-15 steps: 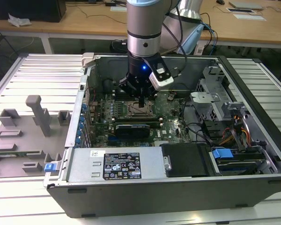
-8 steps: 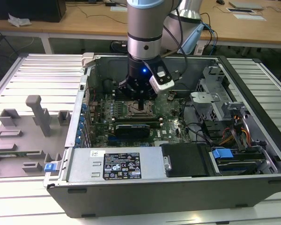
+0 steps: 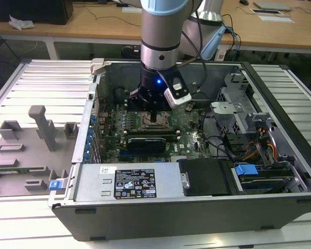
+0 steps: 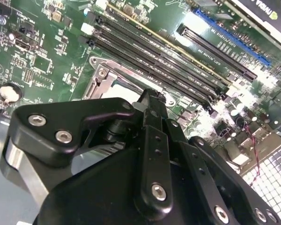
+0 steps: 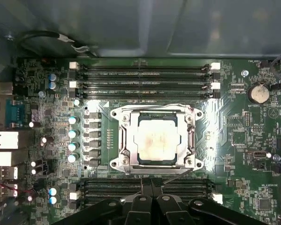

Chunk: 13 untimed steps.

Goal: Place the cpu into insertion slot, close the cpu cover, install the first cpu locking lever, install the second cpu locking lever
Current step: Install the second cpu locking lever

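One chip (image 5: 158, 139) already sits in its socket (image 5: 123, 140) with the metal frame (image 5: 193, 136) down. The gripper (image 5: 152, 183), fingers pressed together and holding nothing, hangs beside it.

The cpu (image 5: 158, 139) shows a silvery-grey top with a faint beige blotch, framed by the shiny silver cpu cover (image 5: 124, 140). Around it the circuit board (image 5: 234, 140) is deep green, speckled with pale-blue-topped capacitors (image 5: 73, 133) at nine o'clock of the chip and black memory slots (image 5: 143, 77) with white end clips at twelve. The hand (image 4: 150, 101) is matte black with bright steel screws. The arm (image 3: 163, 31) is pale blue over grey, with a blue light (image 3: 158, 81)
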Available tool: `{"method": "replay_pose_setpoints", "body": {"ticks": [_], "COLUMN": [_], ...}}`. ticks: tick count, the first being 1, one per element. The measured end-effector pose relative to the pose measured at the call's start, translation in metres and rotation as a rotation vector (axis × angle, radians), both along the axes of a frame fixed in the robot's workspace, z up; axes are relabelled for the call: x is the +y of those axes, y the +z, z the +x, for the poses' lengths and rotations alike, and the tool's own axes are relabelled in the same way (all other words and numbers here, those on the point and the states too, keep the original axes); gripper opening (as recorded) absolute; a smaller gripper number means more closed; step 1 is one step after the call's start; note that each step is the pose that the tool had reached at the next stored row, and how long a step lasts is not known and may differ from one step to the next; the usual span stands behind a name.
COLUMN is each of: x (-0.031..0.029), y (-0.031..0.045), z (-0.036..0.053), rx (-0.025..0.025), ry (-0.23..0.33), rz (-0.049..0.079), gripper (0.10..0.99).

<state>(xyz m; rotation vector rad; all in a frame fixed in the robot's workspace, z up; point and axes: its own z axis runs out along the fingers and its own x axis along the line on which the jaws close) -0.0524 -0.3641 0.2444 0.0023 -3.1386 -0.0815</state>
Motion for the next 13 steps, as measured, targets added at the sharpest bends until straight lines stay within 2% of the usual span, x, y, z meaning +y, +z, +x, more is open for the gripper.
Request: {"method": "replay_pose_setpoints", "body": {"ticks": [2,3,6,8,10,13], "x": [-0.0058,-0.0078,-0.0175,-0.0213,-0.0242,-0.0249], "y": [-0.0009,-0.0012,-0.0028,-0.0049,-0.0106,-0.0150], "z": [-0.0016,-0.0021,-0.0045,-0.0061,-0.0083,-0.0131], "rx": [0.0000,-0.0001,0.0001,0.0001,-0.0001,-0.0004], "ry": [0.000,0.000,0.000,0.000,0.000,0.000], "rz": [0.032,0.042,0.084,0.100,0.109,0.110], "gripper": [0.106,0.106,0.106,0.106,0.106,0.106]}}
